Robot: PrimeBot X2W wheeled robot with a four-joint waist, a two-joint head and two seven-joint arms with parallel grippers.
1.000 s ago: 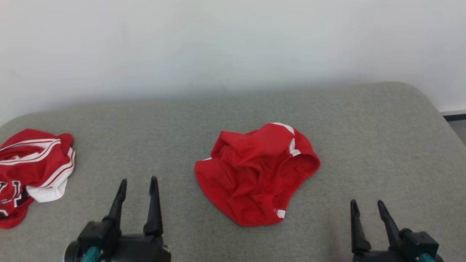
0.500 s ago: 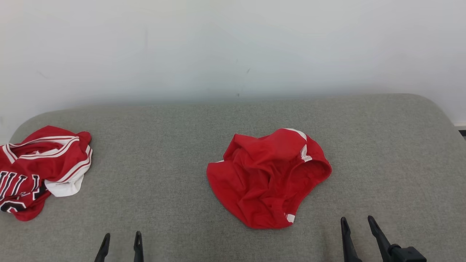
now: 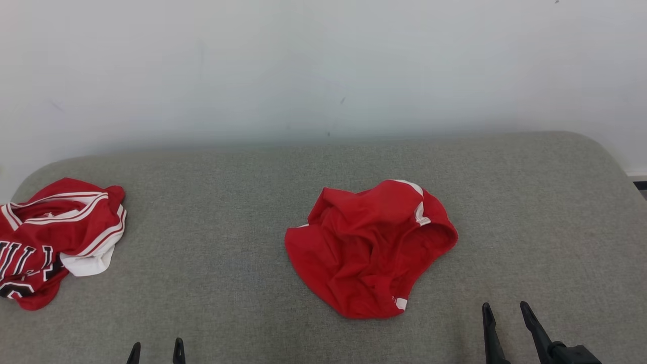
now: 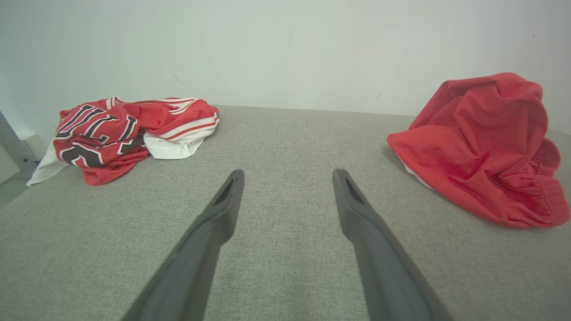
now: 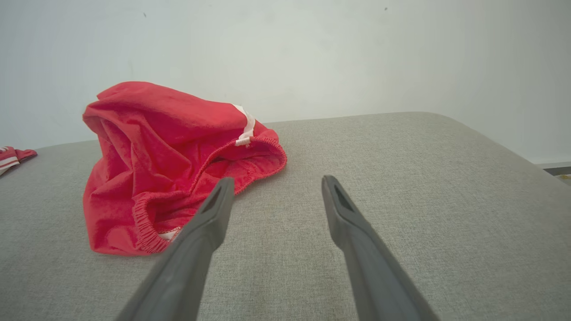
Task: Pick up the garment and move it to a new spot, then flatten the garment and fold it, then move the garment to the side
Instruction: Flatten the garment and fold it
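A plain indoor room; home or test room, I cannot tell. Ahead of the left tool [image 3: 156, 343] and right tool [image 3: 505, 305], a grey fabric pad [image 3: 227, 202] with round corners meets a bare white wall [image 3: 323, 60]. Red shorts [image 3: 369, 247] and a jersey [image 3: 55, 232] lie on it.

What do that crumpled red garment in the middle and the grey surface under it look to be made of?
Red garment: soft, matte fabric, perhaps a polyester or cotton knit; it lies in loose folds, with a gathered elastic hem. Grey surface: matte woven upholstery cloth, by its fine speckled weave; the rounded corners suggest padding beneath.
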